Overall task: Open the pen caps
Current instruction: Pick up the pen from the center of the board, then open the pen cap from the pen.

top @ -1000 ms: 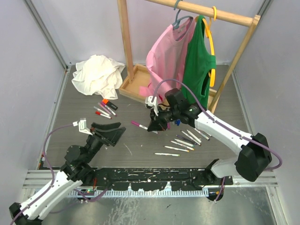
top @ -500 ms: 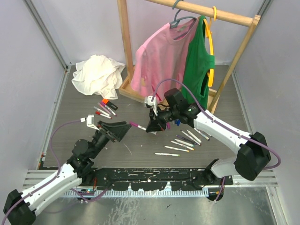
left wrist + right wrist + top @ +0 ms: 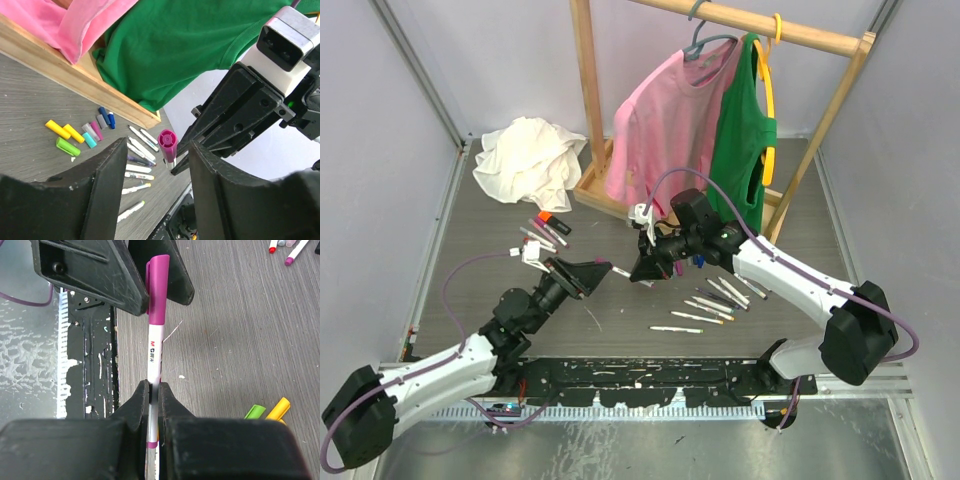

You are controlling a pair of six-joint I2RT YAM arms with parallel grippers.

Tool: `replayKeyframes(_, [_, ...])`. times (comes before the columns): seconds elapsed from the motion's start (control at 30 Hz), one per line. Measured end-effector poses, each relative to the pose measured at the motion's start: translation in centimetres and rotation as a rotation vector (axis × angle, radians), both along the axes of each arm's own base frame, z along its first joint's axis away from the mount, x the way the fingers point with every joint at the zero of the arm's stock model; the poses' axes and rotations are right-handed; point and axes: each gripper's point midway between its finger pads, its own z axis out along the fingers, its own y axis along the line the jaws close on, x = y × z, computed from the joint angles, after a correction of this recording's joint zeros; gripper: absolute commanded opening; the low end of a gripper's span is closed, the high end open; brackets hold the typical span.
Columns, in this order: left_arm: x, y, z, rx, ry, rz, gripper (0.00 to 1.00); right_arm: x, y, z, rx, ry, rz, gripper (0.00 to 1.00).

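Observation:
My right gripper point(image 3: 642, 268) is shut on the white barrel of a pen point(image 3: 154, 357) and holds it above the table, pointing left. The pen's magenta cap point(image 3: 158, 290) is still on. My left gripper point(image 3: 592, 276) is open, with one jaw on either side of that cap point(image 3: 167, 141), and I cannot tell whether they touch it. In the right wrist view my right gripper point(image 3: 154, 385) pinches the barrel near its lower magenta band. Loose caps lie on the table: yellow point(image 3: 57, 129), green point(image 3: 67, 146), blue point(image 3: 106, 116).
Several uncapped pens point(image 3: 715, 298) lie right of centre, also in the left wrist view point(image 3: 137, 155). A few capped pens point(image 3: 542, 235) lie at the left. A white cloth point(image 3: 528, 160) sits at the back left. A wooden rack point(image 3: 588, 100) carries a pink shirt point(image 3: 665, 120) and a green shirt point(image 3: 745, 130).
My left arm has reached forward and right until its open jaws flank the magenta cap. The right gripper has held the pen nearly still. The pink shirt has swung left.

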Motion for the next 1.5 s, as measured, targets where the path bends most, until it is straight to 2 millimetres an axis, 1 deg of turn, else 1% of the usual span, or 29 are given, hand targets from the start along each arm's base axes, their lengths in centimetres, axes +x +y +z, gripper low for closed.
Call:
replayKeyframes(0.07, [0.2, -0.3, -0.1, 0.003, 0.008, 0.0, 0.44, 0.0, 0.0, 0.0, 0.001, -0.001, 0.0, 0.01])
replayKeyframes(0.13, [0.4, -0.6, 0.1, 0.0, 0.008, 0.001, 0.36, 0.1, 0.1, 0.0, 0.003, -0.003, 0.0, 0.01])
replayKeyframes(0.3, [0.5, -1.1, 0.3, -0.013, 0.014, -0.002, 0.2, 0.1, 0.0, 0.0, 0.002, -0.003, -0.001, 0.01])
replayKeyframes(0.43, [0.4, -1.2, 0.6, -0.024, 0.012, -0.006, 0.01, 0.1, 0.0, -0.1, 0.001, -0.005, -0.002, 0.01])
replayKeyframes(0.47, [0.4, -1.2, 0.6, -0.024, 0.009, -0.005, 0.0, 0.1, 0.0, -0.1, 0.001, -0.005, -0.002, 0.02])
replayKeyframes(0.5, [0.4, -1.2, 0.7, -0.028, 0.009, -0.005, 0.0, 0.1, 0.0, -0.1, 0.002, -0.005, -0.002, 0.08])
replayKeyframes(0.6, [0.4, -1.1, 0.8, -0.03, 0.006, -0.004, 0.0, 0.1, 0.1, 0.0, 0.004, -0.007, -0.003, 0.39])
replayKeyframes(0.63, [0.4, -1.1, 0.8, -0.031, 0.005, -0.004, 0.0, 0.1, 0.1, 0.0, 0.004, -0.004, -0.006, 0.46])
replayKeyframes(0.7, [0.4, -1.1, 0.8, -0.031, 0.004, -0.003, 0.0, 0.3, 0.1, 0.0, 0.005, -0.002, -0.014, 0.55])
replayKeyframes(0.73, [0.4, -1.1, 0.8, -0.031, 0.003, -0.004, 0.0, 0.3, 0.2, 0.0, 0.005, 0.002, -0.019, 0.57])
replayKeyframes(0.87, [0.5, -1.3, 0.5, -0.022, 0.006, -0.005, 0.0, 0.3, 0.2, 0.0, 0.007, 0.014, -0.032, 0.58])
replayKeyframes(1.03, [0.6, -1.7, -0.1, -0.002, 0.015, -0.015, 0.0, 0.3, 0.3, -0.1, 0.006, 0.016, -0.036, 0.56])
replayKeyframes(1.17, [0.8, -2.1, 0.1, -0.001, 0.01, -0.022, 0.0, 0.0, 0.7, -0.5, -0.005, 0.012, -0.032, 0.54])
replayKeyframes(1.23, [0.7, -2.1, 0.4, -0.004, -0.001, -0.025, 0.0, -0.1, 0.8, -0.7, -0.013, 0.011, -0.031, 0.45])
replayKeyframes(1.33, [0.7, -2.2, 0.6, -0.009, -0.012, -0.027, 0.0, -0.1, 1.0, -1.1, -0.024, 0.008, -0.028, 0.21])
replayKeyframes(1.4, [0.7, -2.2, 0.8, -0.013, -0.016, -0.03, 0.0, 0.0, 1.0, -1.2, -0.029, 0.002, -0.032, 0.08])
replayKeyframes(1.47, [0.7, -2.2, 0.9, -0.011, -0.022, -0.025, 0.0, -0.1, 1.0, -1.3, -0.032, 0.003, -0.034, 0.01])
replayKeyframes(1.5, [0.7, -2.1, 0.9, -0.008, -0.024, -0.023, 0.0, 0.0, 1.0, -1.3, -0.031, -0.002, -0.032, 0.01])
